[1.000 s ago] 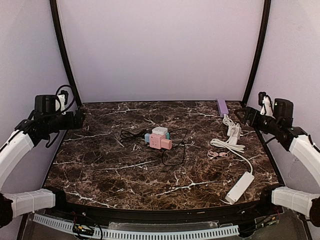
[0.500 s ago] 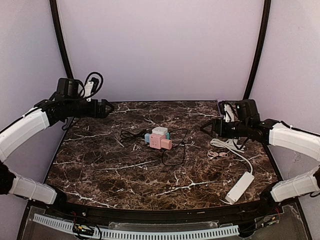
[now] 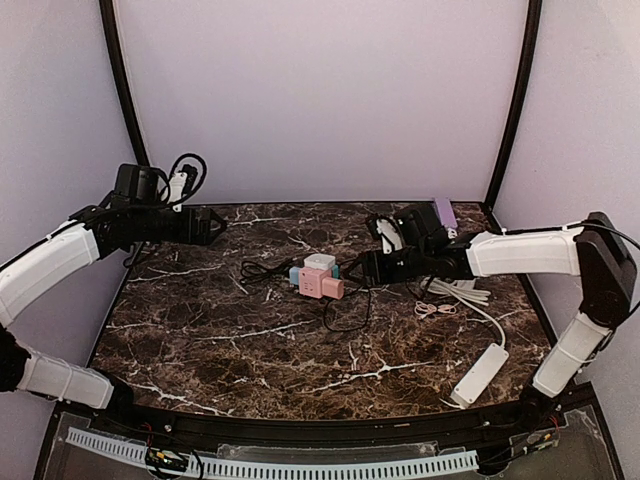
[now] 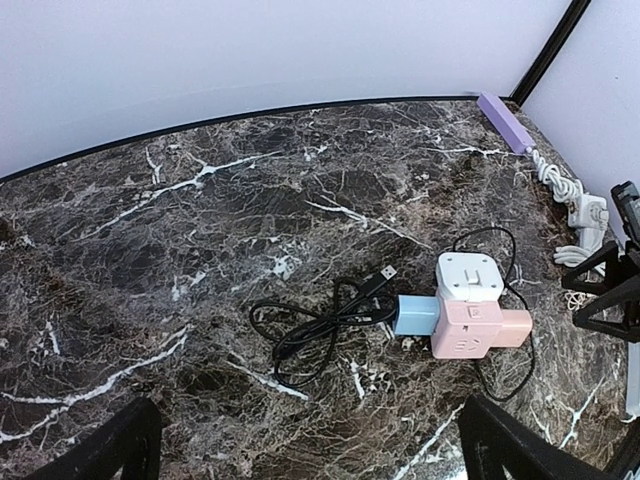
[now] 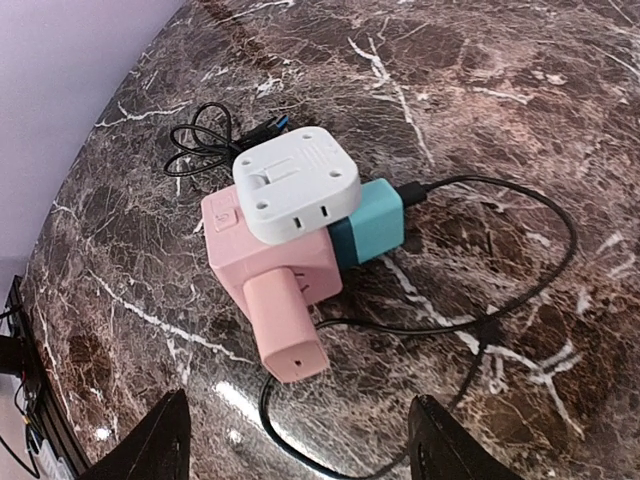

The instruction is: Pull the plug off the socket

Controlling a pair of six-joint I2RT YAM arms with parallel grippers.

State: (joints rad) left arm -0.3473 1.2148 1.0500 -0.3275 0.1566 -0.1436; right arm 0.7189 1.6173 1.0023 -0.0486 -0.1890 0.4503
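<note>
The pink cube socket [image 3: 313, 283] lies mid-table, also in the left wrist view [image 4: 468, 328] and the right wrist view [image 5: 270, 250]. A white adapter [image 5: 296, 183] sits on its top. A light blue plug [image 4: 416, 314] is in its left face, a teal plug [image 5: 368, 222] with a black cord in its far face, and a smaller pink block [image 5: 283, 323] in its right face. My right gripper [image 3: 362, 268] is open and empty just right of the pink block, also seen in the right wrist view [image 5: 300, 440]. My left gripper [image 3: 215, 225] is open and empty, high over the back left.
A coiled black USB cable [image 3: 262, 268] lies left of the socket. A black cord loop [image 3: 345, 310] lies in front of it. On the right are a white power strip [image 3: 478, 372], a white cable bundle [image 3: 462, 285], a pink cable [image 3: 436, 309] and a purple block [image 3: 444, 212].
My right arm has swung left from the table's right edge until its gripper is beside the socket cluster. My left gripper has moved in from the far left and edged right.
</note>
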